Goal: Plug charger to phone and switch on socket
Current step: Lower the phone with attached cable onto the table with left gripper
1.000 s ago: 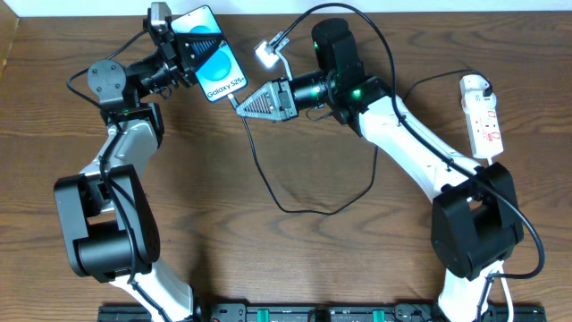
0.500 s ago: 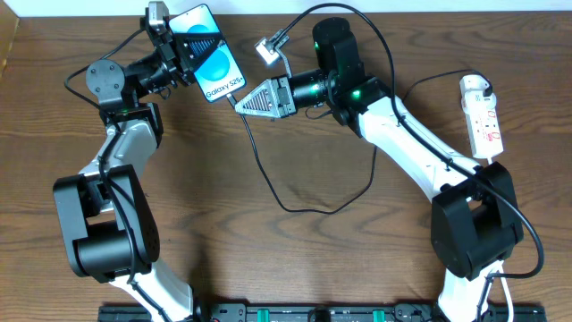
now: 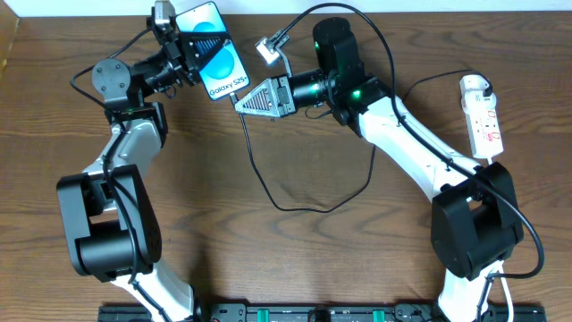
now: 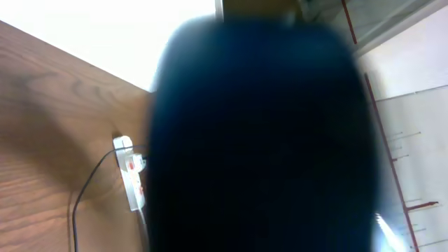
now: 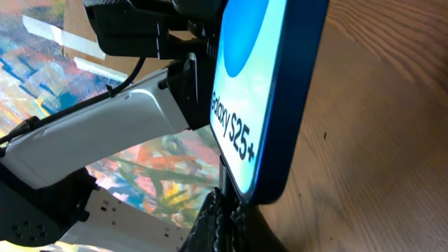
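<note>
Your brown wood-grain table [image 3: 295, 268] carries both arms. Left gripper [image 3: 183, 52], far left corner: fingers clamped on the slim black-framed phone [image 3: 214, 55] with the blue-cyan "Galaxy S25+" screen, held tilted; a dark blur fills most of your left wrist view. Right gripper [image 3: 243, 103]: fingers together on the plug end of the thin black charger [image 3: 286, 207] cable, right at the phone's lower edge; tip seated or not, cannot tell. Narrow white socket [image 3: 481, 114] strip lies at the right edge, well apart. Your right wrist camera sits just right of the phone.
</note>
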Controlling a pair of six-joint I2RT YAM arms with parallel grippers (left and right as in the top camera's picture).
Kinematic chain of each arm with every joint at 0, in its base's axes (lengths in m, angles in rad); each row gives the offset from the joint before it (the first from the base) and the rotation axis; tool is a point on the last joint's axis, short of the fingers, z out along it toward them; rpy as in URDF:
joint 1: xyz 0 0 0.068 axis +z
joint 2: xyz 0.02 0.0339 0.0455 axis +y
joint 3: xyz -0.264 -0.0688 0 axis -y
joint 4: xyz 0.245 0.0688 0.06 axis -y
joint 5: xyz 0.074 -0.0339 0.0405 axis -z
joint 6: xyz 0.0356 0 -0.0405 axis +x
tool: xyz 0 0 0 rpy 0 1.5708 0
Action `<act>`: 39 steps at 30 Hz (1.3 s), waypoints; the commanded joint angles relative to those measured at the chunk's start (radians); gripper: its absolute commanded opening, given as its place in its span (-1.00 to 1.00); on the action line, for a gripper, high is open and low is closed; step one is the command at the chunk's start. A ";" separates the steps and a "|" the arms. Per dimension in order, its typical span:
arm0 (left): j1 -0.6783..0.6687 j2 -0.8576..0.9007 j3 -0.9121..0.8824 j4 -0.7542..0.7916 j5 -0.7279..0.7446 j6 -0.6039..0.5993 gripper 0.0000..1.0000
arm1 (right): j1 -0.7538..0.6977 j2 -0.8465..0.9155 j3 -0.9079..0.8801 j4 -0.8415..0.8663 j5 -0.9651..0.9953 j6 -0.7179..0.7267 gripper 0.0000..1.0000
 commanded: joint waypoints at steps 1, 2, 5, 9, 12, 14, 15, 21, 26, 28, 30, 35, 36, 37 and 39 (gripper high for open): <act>-0.046 -0.008 0.017 0.016 0.104 -0.014 -0.86 | -0.015 -0.003 0.018 0.029 0.132 0.003 -0.98; -0.046 -0.008 0.017 0.016 0.106 -0.014 -0.86 | -0.020 -0.003 0.018 0.032 0.132 0.012 -0.97; -0.046 -0.008 0.017 0.016 0.112 -0.018 -0.86 | -0.025 -0.003 0.018 0.042 0.141 0.018 -0.97; -0.046 -0.008 0.017 0.016 0.112 -0.021 -0.85 | -0.026 -0.003 0.018 0.048 0.175 0.032 -0.97; -0.046 -0.008 0.017 0.016 0.112 -0.021 -0.86 | -0.026 -0.003 0.018 0.054 0.185 0.040 -0.98; -0.046 -0.008 0.017 0.016 0.112 -0.021 -0.86 | -0.028 -0.003 0.018 0.066 0.188 0.050 -0.97; -0.046 -0.008 0.017 0.016 0.112 -0.021 -0.86 | -0.031 -0.003 0.018 0.076 0.188 0.058 -0.97; -0.044 -0.008 0.017 0.016 0.112 -0.019 -0.85 | -0.032 -0.003 0.018 0.068 0.146 0.048 -0.88; -0.030 -0.008 0.017 0.016 0.125 0.004 -0.86 | -0.043 -0.003 0.018 0.036 0.126 0.026 -0.38; -0.018 -0.008 0.017 0.015 0.138 0.020 -0.86 | -0.073 -0.003 0.018 0.036 0.092 0.024 -0.21; -0.008 -0.007 0.017 -0.014 0.158 0.063 -0.86 | -0.105 -0.003 0.018 0.033 0.066 0.023 -0.08; -0.010 -0.007 0.017 -0.293 0.241 0.306 -0.86 | -0.191 -0.003 0.018 -0.078 0.087 -0.053 0.25; -0.012 -0.007 0.017 -0.346 0.243 0.349 -0.86 | -0.207 -0.003 0.018 -0.130 0.108 -0.084 0.26; -0.017 -0.007 0.016 -0.415 0.243 0.406 -0.85 | -0.224 -0.003 0.018 -0.202 0.143 -0.126 0.27; -0.027 -0.006 0.016 -0.512 0.243 0.500 -0.86 | -0.246 -0.003 0.018 -0.332 0.224 -0.202 0.29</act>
